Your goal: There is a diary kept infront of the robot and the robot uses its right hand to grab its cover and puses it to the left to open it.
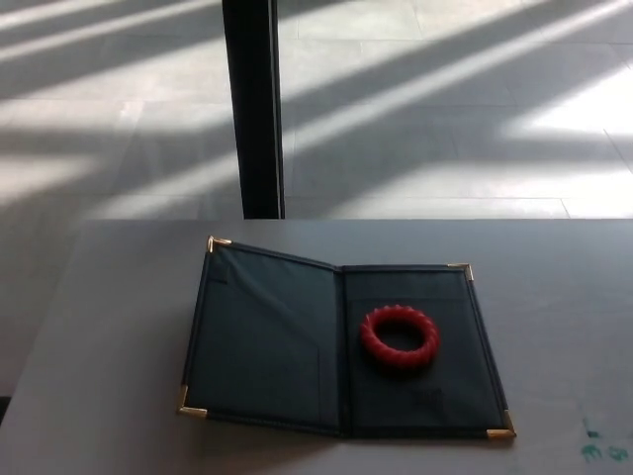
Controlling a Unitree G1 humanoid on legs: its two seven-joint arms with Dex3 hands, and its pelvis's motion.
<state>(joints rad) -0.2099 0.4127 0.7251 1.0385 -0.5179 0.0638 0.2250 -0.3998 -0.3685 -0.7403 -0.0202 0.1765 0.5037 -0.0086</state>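
The diary [297, 346] lies open flat, long axis left-right, spine running front-to-back down the middle; neither hand shows.

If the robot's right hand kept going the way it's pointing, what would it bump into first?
Can't say: neither hand shows in the picture now, so there's no direction to follow. Only the open diary lies on the table, with a red ring on its right side.

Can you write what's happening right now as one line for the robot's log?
diary: open flat on table | red ring: lying on right inside page | left hand: not in view | right hand: not in view | opening step: looks done
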